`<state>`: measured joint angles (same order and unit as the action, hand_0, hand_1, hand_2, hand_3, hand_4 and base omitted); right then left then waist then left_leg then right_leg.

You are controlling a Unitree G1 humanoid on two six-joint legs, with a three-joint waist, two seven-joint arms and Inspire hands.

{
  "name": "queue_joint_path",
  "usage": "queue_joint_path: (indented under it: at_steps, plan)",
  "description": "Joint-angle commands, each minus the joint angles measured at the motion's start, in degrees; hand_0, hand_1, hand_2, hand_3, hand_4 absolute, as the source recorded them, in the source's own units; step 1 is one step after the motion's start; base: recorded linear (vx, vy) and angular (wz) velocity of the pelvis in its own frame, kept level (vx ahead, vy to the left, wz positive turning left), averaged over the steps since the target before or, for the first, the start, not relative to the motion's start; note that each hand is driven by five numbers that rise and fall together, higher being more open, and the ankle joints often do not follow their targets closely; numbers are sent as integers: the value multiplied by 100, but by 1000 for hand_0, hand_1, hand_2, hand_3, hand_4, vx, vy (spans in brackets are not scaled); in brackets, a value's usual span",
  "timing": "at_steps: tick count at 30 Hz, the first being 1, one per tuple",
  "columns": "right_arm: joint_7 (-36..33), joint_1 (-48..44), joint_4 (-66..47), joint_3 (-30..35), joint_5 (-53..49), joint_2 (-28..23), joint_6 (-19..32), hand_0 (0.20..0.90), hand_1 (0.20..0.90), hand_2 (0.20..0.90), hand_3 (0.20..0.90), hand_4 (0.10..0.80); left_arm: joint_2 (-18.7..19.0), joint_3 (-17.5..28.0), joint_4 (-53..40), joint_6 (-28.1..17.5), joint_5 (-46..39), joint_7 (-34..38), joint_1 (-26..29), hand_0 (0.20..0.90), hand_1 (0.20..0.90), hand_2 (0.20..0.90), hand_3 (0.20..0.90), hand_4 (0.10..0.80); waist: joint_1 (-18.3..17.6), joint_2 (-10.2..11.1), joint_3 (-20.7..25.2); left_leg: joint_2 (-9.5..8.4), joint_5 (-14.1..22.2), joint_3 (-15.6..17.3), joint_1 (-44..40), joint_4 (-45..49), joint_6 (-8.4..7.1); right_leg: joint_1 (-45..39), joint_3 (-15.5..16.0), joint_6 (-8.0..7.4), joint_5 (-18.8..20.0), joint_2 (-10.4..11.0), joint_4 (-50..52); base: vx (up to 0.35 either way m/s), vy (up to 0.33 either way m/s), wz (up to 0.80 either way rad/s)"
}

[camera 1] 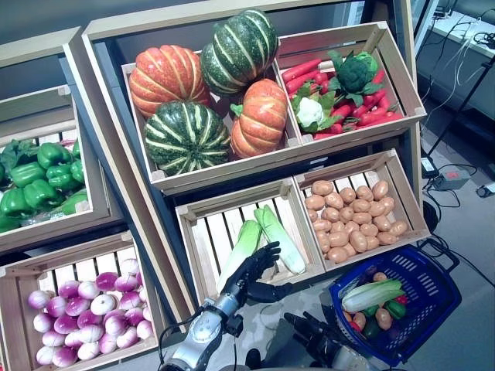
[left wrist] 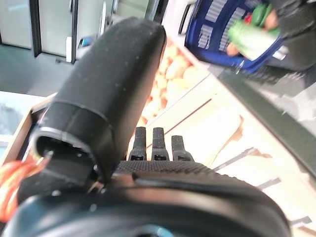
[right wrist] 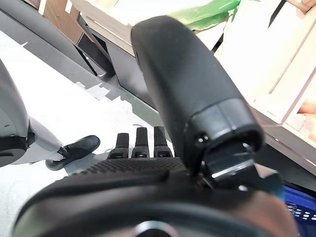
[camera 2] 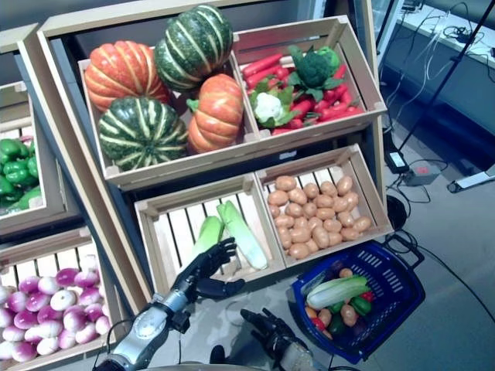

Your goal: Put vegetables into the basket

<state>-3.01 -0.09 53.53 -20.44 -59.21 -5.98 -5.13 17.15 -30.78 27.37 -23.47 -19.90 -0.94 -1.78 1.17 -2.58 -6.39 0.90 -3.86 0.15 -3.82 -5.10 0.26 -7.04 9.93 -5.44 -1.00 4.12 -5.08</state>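
Note:
Two pale green cabbages (camera 1: 271, 236) lie in the lower middle wooden crate (camera 1: 197, 232). My left hand (camera 1: 251, 270) reaches over that crate's front edge, fingers straight and thumb spread, just below the left cabbage (camera 2: 207, 234) and holding nothing. The blue basket (camera 1: 433, 297) stands on the floor at the lower right with a cabbage (camera 1: 371, 295) and several small vegetables inside. My right hand (camera 1: 313, 328) hovers low beside the basket's left rim, fingers relaxed and empty.
Other crates hold potatoes (camera 1: 352, 220), pumpkins (camera 1: 205, 93), red chillies with broccoli and cauliflower (camera 1: 340, 93), green peppers (camera 1: 39, 178) and purple onions (camera 1: 77, 313). Cables and a stand (camera 1: 456, 116) lie on the floor at the right.

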Motion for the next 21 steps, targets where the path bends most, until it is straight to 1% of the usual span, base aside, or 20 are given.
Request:
queue_joint_path:
  at_steps: [1, 2, 4, 7, 8, 9, 11, 13, 16, 17, 19, 21]
  plan:
    - [-3, -94, -612, 136, -252, 243, 100, 900, 900, 900, 900, 800, 35, 291, -360, -658, 680, 1167, 577, 900, 900, 900, 900, 800, 73, 151, 61, -163, 209, 33, -174, 10, 30, 13, -23, 311, 459, 51, 8, 0, 0, 0]
    - [24, -89, -640, 144, -217, 233, 196, 900, 900, 900, 900, 800, 33, 337, -270, -522, 885, 1552, 582, 900, 900, 900, 900, 800, 70, 156, 63, -166, 211, 28, -181, 10, 32, 6, -24, 316, 455, 48, 8, 0, 0, 0]
    - [43, -57, -813, 98, -188, 217, 386, 900, 900, 900, 900, 800, 16, 397, -75, -310, 1223, 2049, 605, 900, 900, 900, 900, 800, 56, 175, 65, -167, 200, 34, -173, 10, 29, 12, -39, 319, 460, 45, 8, 0, 0, 0]
    - [138, -12, -1003, 100, -386, 205, 586, 900, 900, 900, 900, 800, 47, 417, 104, 35, 1831, 2680, 661, 900, 900, 900, 900, 800, 16, 190, 39, -161, 191, 67, -171, 10, 25, 24, -52, 315, 474, 47, 8, 0, 0, 0]
    - [142, 17, -1066, 113, -362, 211, 668, 900, 900, 900, 900, 800, 47, 421, 198, 226, 2037, 2849, 691, 900, 900, 900, 900, 800, -7, 193, 28, -163, 188, 75, -166, 10, 24, 33, -61, 305, 484, 49, 8, 0, 0, 0]
    - [140, 21, -1074, 114, -352, 213, 683, 900, 900, 900, 900, 800, 46, 418, 216, 247, 2060, 2874, 699, 900, 900, 900, 900, 800, -11, 193, 26, -164, 188, 77, -166, 10, 24, 34, -63, 303, 485, 49, 8, 0, 0, 0]
    - [98, 47, -1086, 138, -208, 181, 805, 900, 900, 900, 900, 800, 66, 393, 438, 544, 2361, 3054, 786, 900, 900, 900, 900, 800, -63, 194, 24, -167, 180, 103, -160, 10, 22, 49, -84, 284, 495, 52, 8, 0, 0, 0]
    - [84, 49, -1048, 164, -254, 165, 820, 900, 900, 900, 900, 800, 71, 371, 547, 603, 2528, 3189, 825, 900, 900, 900, 900, 800, -86, 193, 27, -168, 179, 116, -159, 10, 23, 54, -94, 277, 498, 53, 8, 0, 0, 0]
    - [51, 22, -924, 259, -396, 119, 865, 900, 900, 900, 900, 800, 80, 354, 780, 822, 2796, 3544, 947, 900, 900, 900, 900, 800, -141, 199, 18, -164, 178, 166, -165, 10, 24, 54, -115, 269, 504, 53, 8, 23, 37, -2]
    - [40, -9, -880, 286, -487, 92, 901, 900, 900, 900, 900, 800, 94, 371, 884, 936, 2878, 3736, 1038, 900, 900, 900, 900, 800, -165, 202, -5, -147, 163, 215, -182, 10, 27, 45, -111, 282, 502, 51, 29, 22, 37, -3]
    - [23, -30, -908, 299, -546, 62, 923, 900, 900, 900, 900, 800, 101, 395, 933, 1010, 2897, 3868, 1105, 900, 900, 900, 900, 800, -176, 200, -53, -124, 128, 255, -195, 10, 25, 80, -106, 300, 459, 51, 146, -6, 42, -10]
    - [9, -81, -1020, 300, -620, -5, 947, 900, 900, 900, 900, 800, 103, 440, 1021, 1056, 2967, 4068, 1254, 900, 900, 900, 900, 800, -190, 209, -213, -107, 155, 305, -35, 346, 19, 281, -96, 360, 319, 72, 576, -123, 60, -15]
